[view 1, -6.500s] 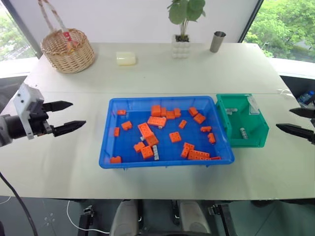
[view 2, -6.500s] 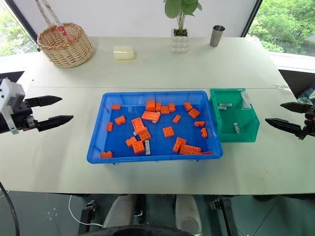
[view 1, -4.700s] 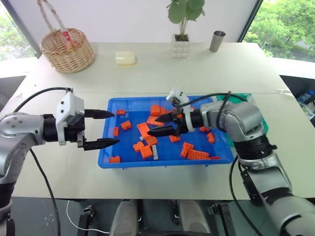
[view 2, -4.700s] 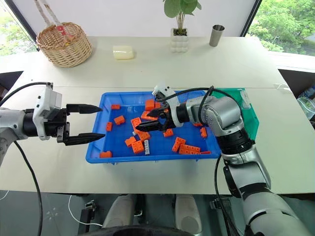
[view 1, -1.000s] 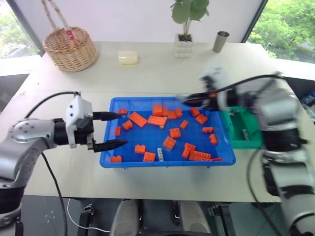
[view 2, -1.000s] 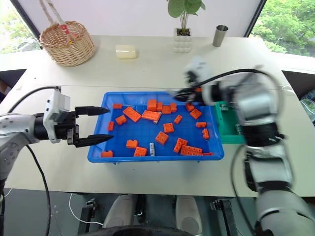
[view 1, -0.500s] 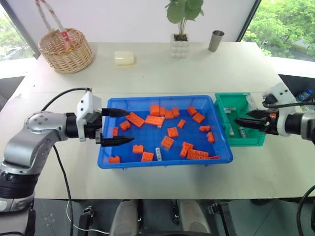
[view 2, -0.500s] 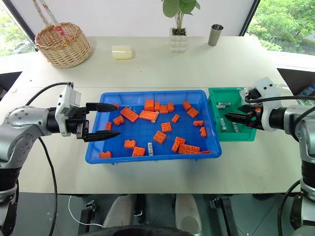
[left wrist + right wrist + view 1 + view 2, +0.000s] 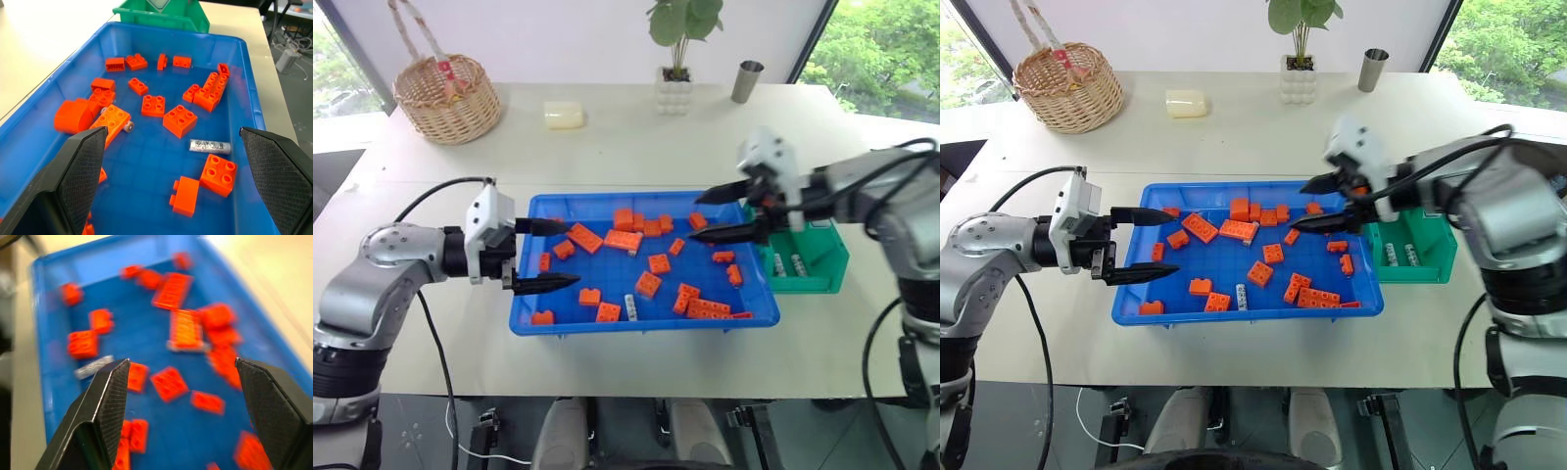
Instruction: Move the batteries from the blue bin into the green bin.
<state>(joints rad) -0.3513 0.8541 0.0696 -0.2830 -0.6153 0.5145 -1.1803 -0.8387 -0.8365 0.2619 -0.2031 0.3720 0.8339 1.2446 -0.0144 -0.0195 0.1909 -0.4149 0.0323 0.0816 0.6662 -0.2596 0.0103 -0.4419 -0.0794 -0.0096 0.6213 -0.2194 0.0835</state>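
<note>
Starting at the left of the desk (image 9: 431,362), the left tool (image 9: 540,255) hangs over the blue bin's (image 9: 636,327) 9 o'clock rim, its two black fingers spread wide apart and gripping nothing, pointing across the tray toward 3 o'clock. A wicker basket (image 9: 446,98) sits well off at 11 o'clock from the bin, and a pale yellow block (image 9: 565,116) lies near 12 o'clock, with a potted plant (image 9: 676,69) and a metal cup (image 9: 745,81) further right along the far side.

Inside the blue bin, orange bricks (image 9: 648,284) are scattered over the floor. One battery (image 9: 629,304) lies flat toward the bin's 6 o'clock edge, just beside a brick and touching neither tool; the left wrist view shows it as a silver cylinder (image 9: 210,146) lying apart from the bricks near it.

Further right, the right tool (image 9: 722,211) hovers above the bin's 2 o'clock corner, fingers partly open, empty, aimed toward 9 o'clock.

Rightmost, the green bin (image 9: 822,279) sits touching the blue bin's 3 o'clock wall. Two batteries (image 9: 787,264) lie side by side on its floor near the 6 o'clock end.
</note>
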